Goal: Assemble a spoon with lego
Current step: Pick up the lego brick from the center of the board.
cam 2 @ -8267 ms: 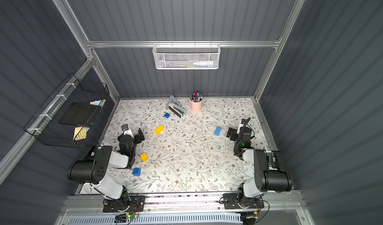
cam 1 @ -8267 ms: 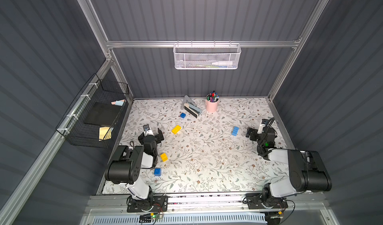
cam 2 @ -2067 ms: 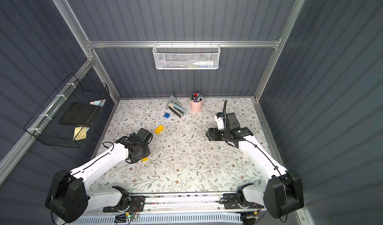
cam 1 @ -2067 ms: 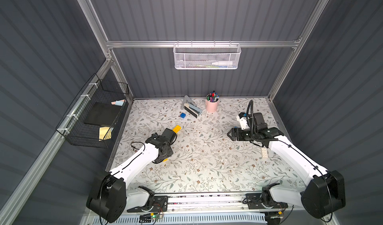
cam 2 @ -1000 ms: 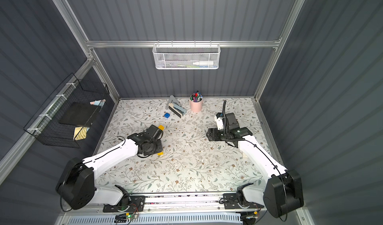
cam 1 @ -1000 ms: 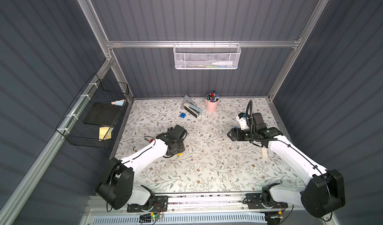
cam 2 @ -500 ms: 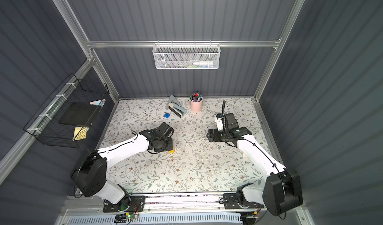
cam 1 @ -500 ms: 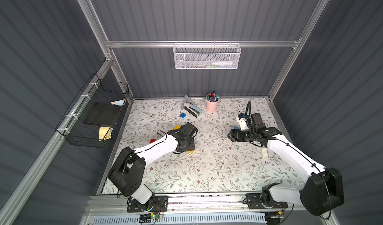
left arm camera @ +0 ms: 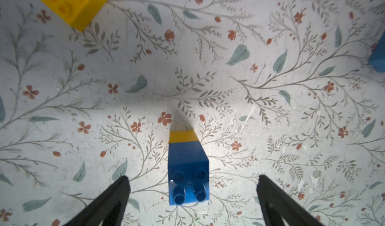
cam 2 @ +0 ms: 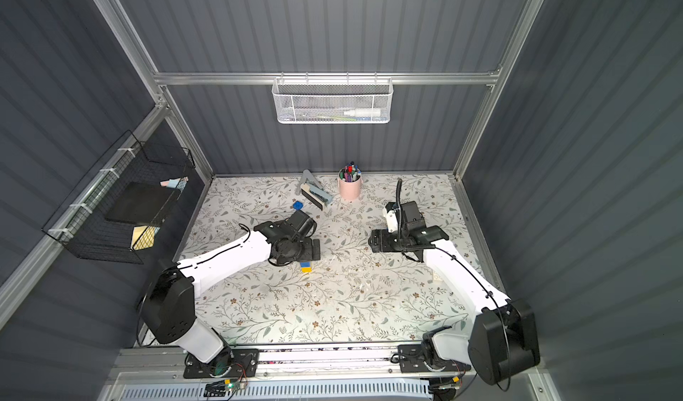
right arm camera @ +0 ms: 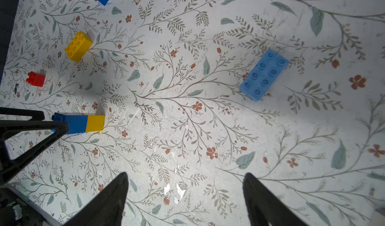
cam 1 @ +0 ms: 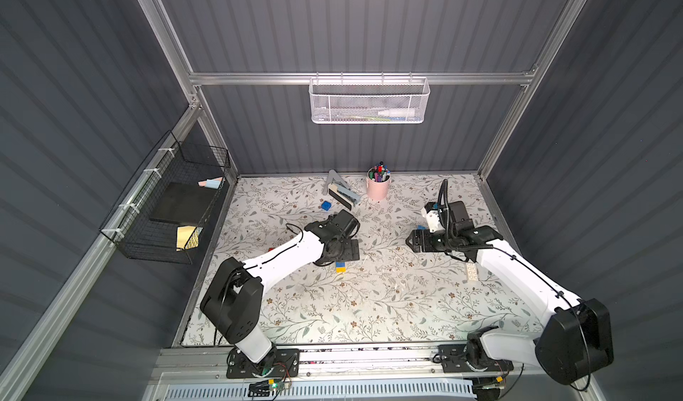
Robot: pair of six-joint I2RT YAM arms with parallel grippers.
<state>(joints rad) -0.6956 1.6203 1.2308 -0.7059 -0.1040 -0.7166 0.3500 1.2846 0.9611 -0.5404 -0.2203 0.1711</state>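
Observation:
The spoon at this moment is a short joined piece (left arm camera: 187, 164), a blue brick stuck to a yellow one, standing upright on the floral mat (cam 1: 340, 267) (cam 2: 305, 266) (right arm camera: 81, 122). My left gripper (left arm camera: 193, 179) hangs just over it, open, its fingers wide on either side and not touching (cam 1: 349, 250). My right gripper (right arm camera: 185, 177) is open over bare mat, right of centre (cam 1: 414, 241). Loose lego lies around: a light blue long brick (right arm camera: 263, 75), a yellow brick (right arm camera: 78, 46), a red brick (right arm camera: 35, 79), a dark blue brick (cam 1: 326, 205).
A white brick (cam 1: 471, 271) lies beside my right forearm. At the back stand a pink pen cup (cam 1: 377, 188) and a grey stapler (cam 1: 342, 194). A black wire basket (cam 1: 166, 210) hangs on the left wall, a white mesh basket (cam 1: 369, 101) on the back wall.
My left arm swung right toward the mat's middle with the joined piece, then opened and let it go onto the mat. The right arm has moved across and up.

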